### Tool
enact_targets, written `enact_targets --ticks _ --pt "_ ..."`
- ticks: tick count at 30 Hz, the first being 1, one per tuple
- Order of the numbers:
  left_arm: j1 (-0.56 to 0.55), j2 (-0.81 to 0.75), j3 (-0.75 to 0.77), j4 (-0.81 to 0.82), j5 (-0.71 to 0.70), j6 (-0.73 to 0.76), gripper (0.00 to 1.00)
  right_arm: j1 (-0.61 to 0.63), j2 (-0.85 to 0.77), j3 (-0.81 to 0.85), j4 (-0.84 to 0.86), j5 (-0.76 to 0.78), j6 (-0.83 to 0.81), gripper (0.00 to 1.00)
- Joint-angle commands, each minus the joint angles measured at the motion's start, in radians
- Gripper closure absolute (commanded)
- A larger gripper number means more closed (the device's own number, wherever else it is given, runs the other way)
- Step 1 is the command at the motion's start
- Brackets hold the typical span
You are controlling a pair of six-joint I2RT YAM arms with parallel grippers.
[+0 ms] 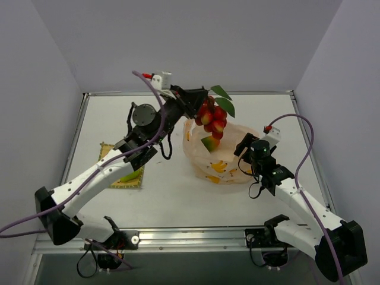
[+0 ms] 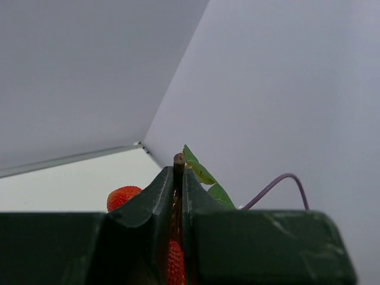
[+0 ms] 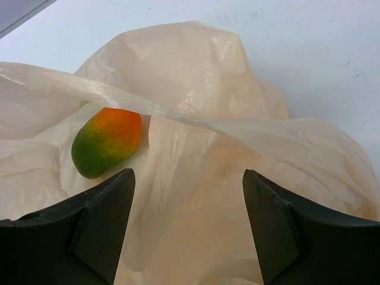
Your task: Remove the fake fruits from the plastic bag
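My left gripper is raised above the table, shut on the brown stem of the red berry bunch. The bunch and its dark green leaves hang over the back rim of the peach plastic bag. An orange-green mango-like fruit lies inside the bag's open mouth and also shows in the right wrist view. My right gripper stands open at the bag's right side, over crumpled bag film, with nothing between its fingers. A yellow-green pear-like fruit lies on the mat.
A square yellow woven mat lies at the left, partly under my left arm. Grey walls close in the table on three sides. A purple cable loops above my right arm.
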State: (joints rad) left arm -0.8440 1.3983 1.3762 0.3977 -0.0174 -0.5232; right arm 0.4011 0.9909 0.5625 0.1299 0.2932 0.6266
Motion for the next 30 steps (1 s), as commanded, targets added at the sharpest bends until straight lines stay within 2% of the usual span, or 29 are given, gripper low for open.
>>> enact_targets --ticks 1,5,6,8,10,15,21,24,27,30 --pt "0.039 -0.125 -0.021 -0.043 -0.004 0.005 0.98 0.002 -0.005 0.000 0.011 0.040 -0.014 0.32" --pt "0.106 -0.306 -0.127 -0.224 -0.227 0.017 0.98 -0.001 -0.024 -0.006 0.011 0.038 -0.028 0.32" --pt "0.121 -0.387 -0.150 -0.318 -0.342 0.014 0.98 -0.004 -0.029 -0.007 0.010 0.038 -0.031 0.31" --pt "0.161 -0.468 -0.215 -0.431 -0.432 0.002 0.98 -0.005 -0.040 -0.007 0.011 0.031 -0.042 0.31" --pt "0.218 -0.582 -0.247 -0.618 -0.559 -0.032 0.98 -0.008 -0.049 -0.007 0.016 0.023 -0.056 0.31" --pt "0.284 -0.803 -0.339 -0.948 -0.766 -0.090 0.98 -0.016 -0.066 -0.019 0.028 0.000 -0.076 0.31" --pt "0.286 -0.812 -0.328 -1.288 -0.984 -0.174 0.98 -0.024 -0.069 -0.033 0.057 -0.046 -0.076 0.31" --pt "0.287 -0.780 -0.350 -1.309 -1.030 -0.218 0.98 -0.024 -0.061 -0.039 0.076 -0.065 -0.074 0.31" --pt "0.293 -0.746 -0.384 -1.185 -1.012 -0.184 0.98 -0.025 -0.054 -0.039 0.083 -0.081 -0.076 0.30" --pt "0.348 -0.659 -0.401 -1.110 -0.940 -0.163 0.98 -0.027 -0.058 -0.044 0.082 -0.085 -0.077 0.30"
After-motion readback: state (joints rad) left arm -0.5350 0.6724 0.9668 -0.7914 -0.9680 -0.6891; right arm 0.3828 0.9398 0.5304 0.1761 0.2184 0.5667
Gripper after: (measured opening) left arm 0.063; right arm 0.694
